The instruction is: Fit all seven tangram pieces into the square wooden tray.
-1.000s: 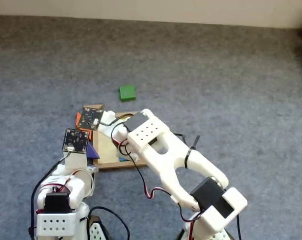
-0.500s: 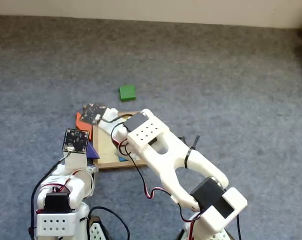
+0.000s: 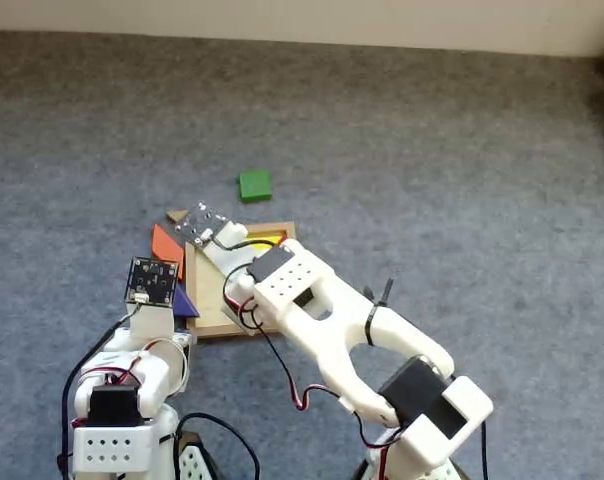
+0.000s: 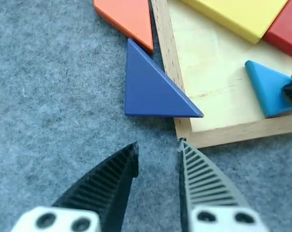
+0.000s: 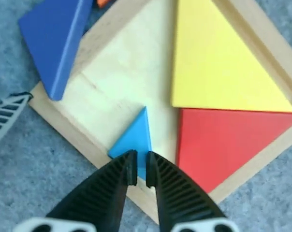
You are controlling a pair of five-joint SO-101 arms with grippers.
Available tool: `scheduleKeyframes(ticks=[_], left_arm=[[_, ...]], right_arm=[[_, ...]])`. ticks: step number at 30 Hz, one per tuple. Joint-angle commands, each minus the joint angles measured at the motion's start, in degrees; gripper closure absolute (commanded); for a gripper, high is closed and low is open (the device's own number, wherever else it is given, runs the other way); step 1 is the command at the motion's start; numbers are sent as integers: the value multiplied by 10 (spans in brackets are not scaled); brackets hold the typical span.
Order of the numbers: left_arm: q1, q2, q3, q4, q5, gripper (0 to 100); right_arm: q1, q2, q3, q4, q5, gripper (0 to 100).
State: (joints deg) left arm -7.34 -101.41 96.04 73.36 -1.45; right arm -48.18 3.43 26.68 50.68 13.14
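Right wrist view | tray (image 5: 122, 72): 3 triangles, yellow (image 5: 218, 67), red (image 5: 218, 145), light-blue (image 5: 136, 137) | right hand (image 5: 140, 169) clenched | left hand (image 4: 157, 150) released

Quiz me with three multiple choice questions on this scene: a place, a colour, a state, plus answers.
1. Where is the green square? A on the carpet beyond the tray; B inside it; C in a gripper.
2. What colour is the triangle under the right gripper? A orange; B green; C light blue.
3. How do the jaws of the left gripper stand? A shut on a piece; B open, empty; C shut, empty.
Answers: 1 A, it lies alone on carpet. 2 C, light blue shows there. 3 B, carpet shows between them.
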Motion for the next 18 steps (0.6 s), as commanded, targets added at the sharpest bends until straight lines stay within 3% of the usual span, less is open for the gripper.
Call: scheduleKeyframes(ticks=[1,18], left_arm=[[6,-31,12,3,-3,860],[7,-27,11,3,-3,860]], right_arm=[[-6,7,-7,-14,-4,952],[-29,53,-38,-75,-2,953]])
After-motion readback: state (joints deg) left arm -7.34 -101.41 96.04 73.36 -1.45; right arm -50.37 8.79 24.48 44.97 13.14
